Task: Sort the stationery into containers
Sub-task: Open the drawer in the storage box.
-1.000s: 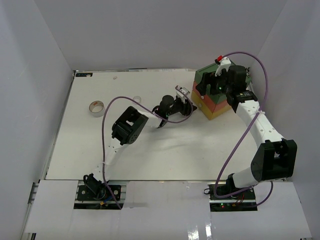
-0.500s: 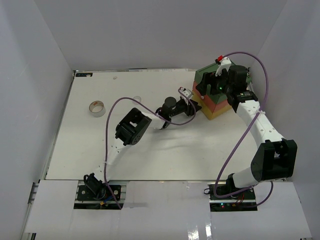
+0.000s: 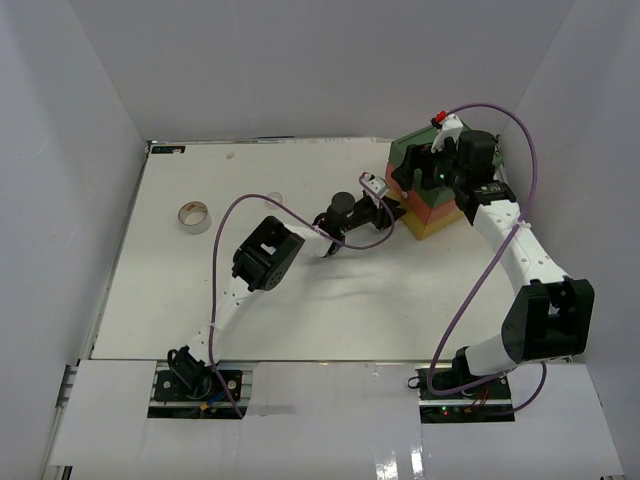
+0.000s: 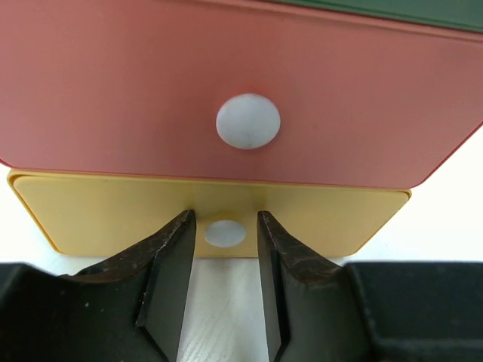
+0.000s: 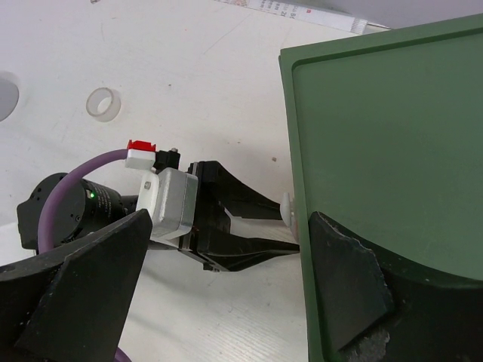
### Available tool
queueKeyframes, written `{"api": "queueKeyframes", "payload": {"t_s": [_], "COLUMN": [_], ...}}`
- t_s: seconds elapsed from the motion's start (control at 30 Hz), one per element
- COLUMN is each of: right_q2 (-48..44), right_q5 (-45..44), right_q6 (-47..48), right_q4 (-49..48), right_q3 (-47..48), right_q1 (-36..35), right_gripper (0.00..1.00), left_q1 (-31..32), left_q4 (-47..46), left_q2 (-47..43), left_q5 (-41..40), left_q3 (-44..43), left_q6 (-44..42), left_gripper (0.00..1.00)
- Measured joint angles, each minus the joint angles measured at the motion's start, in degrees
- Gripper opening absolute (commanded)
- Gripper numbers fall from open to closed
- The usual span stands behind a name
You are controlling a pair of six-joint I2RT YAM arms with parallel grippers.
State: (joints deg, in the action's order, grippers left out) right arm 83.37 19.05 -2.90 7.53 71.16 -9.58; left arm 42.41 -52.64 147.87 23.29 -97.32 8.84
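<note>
- The left hand (image 4: pixel 226 220) is at the front of the drawer chest (image 3: pixel 428 208). Its fingers stand narrowly apart on either side of the white knob (image 4: pixel 226 233) of the yellow bottom drawer (image 4: pixel 106 215), with a slim gap on each side.
- The right hand (image 5: pixel 230 226) hangs wide open over the chest's green top (image 5: pixel 392 136), holding nothing.
- A beige tape roll (image 3: pixel 194 215) and a clear tape roll (image 5: pixel 104 103) lie on the bench (image 3: pixel 200 300), well apart from the chest.

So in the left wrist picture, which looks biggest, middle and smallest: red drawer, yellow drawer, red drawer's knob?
1. red drawer
2. yellow drawer, partly hidden, so its real size is unsure
3. red drawer's knob
</note>
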Motion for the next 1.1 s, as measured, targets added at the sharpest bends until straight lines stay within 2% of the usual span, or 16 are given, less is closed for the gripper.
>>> {"api": "queueKeyframes", "payload": {"t_s": [0.27,0.57,0.67,0.7,0.93,1.1], "right_q2": [0.0,0.0,0.0,0.0,0.0,0.0], "right_q5": [0.0,-0.1,-0.1,-0.1,-0.2,0.5], "right_q6": [-0.1,-0.1,0.0,-0.1,-0.1,-0.2], "right_q4": [-0.1,-0.1,-0.1,-0.1,-0.1,-0.1], "right_q3": [0.0,0.0,0.0,0.0,0.0,0.0], "right_q1": [0.3,0.3,0.3,0.3,0.3,0.0], "right_gripper": [0.90,0.90,0.90,0.90,0.90,0.90], "left_q1": [-0.1,-0.3,-0.4,-0.4,-0.4,-0.4], "left_q4": [0.2,0.4,0.7,0.7,-0.3,-3.0], "left_q2": [1.4,1.9,1.9,1.9,1.8,0.2], "left_q5": [0.7,2.4,2.6,2.8,2.9,2.4], "left_q3": [-1.8,-2.5,-2.6,-2.6,-1.7,2.3], "left_q6": [-0.2,-0.3,-0.3,-0.4,-0.5,-1.1], "left_gripper": [0.38,0.39,0.32,0.26,0.01,0.00]}}
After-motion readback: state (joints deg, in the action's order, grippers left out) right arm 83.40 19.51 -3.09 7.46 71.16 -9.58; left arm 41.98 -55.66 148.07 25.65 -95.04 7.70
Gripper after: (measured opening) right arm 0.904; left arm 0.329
